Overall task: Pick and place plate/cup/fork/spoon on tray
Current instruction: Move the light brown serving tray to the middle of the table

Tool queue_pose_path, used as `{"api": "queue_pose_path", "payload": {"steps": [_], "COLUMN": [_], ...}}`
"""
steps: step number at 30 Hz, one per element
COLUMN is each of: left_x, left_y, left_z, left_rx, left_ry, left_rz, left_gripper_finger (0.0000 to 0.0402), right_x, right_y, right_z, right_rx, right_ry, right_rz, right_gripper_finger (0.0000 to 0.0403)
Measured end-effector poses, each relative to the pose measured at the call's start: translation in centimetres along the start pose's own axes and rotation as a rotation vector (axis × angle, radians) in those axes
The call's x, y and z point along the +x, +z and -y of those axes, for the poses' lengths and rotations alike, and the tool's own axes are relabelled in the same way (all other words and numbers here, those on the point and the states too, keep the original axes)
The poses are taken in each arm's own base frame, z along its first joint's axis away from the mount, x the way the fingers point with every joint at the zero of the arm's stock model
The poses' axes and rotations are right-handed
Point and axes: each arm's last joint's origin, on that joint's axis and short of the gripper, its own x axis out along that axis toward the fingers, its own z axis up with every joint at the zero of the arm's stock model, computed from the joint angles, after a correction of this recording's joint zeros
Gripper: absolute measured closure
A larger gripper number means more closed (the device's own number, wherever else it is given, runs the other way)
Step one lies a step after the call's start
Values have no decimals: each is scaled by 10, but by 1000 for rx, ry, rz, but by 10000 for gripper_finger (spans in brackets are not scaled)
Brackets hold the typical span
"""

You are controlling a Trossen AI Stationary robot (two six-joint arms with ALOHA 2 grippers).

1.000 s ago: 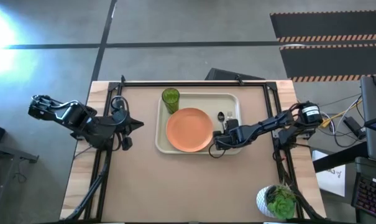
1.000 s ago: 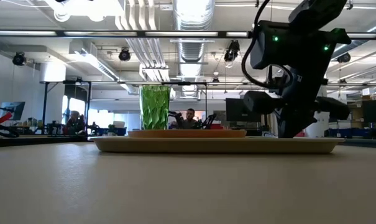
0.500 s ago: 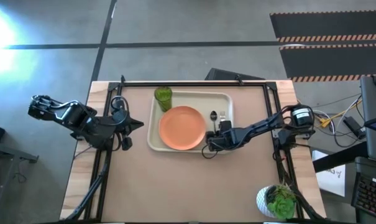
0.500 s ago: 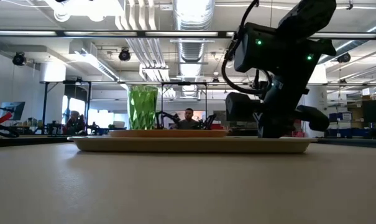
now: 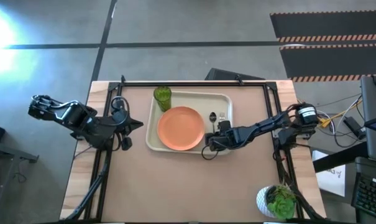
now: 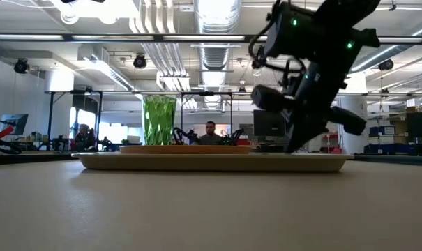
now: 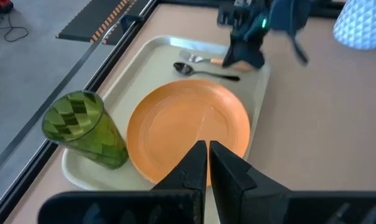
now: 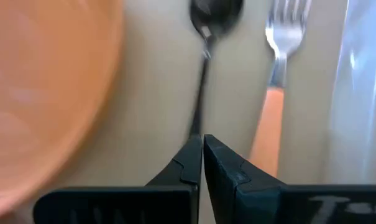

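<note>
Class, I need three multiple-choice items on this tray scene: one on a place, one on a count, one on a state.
1. Where is the cup?
A. on the plate
B. in a corner of the tray
C. off the tray

2. How many utensils lie beside the plate?
A. one
B. two
C. three

3. The right gripper is
A. shut
B. wide open
C. holding the cup

Key: 1 B, it stands on the tray's far left corner. 2 B, the spoon and fork. 3 A, its fingers meet with nothing between them.
</note>
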Motion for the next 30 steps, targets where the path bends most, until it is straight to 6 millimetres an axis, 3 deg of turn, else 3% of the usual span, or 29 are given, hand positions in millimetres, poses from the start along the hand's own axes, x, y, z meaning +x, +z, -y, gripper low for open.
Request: {"api": "queue_pose_path", "payload": {"steps": [7,11,21,26,30], "left_x": [1,12,72,104,125], "left_y": [-9,-21,-87,-96,-106], "left_z": [-4,-2,11,23,25], "left_rx": [6,15,-155,-271,-298], "left_ry": [42,97,166,64,104], "left_rz": [-81,-127,-272,-213,-255], "left_gripper_finger": [402,402,402,402,402], "right_x": [-34,-54,-122,-153,-171], "right_y": [21,33,70,87,94], "right_z": [0,3,10,15,21], "right_rx": [-59,-70,-196,-250,-284], "right_ry": [104,164,470,622,716], "right_rz": [43,84,243,353,394], "right_gripper_finger": [394,394,394,394,394]}}
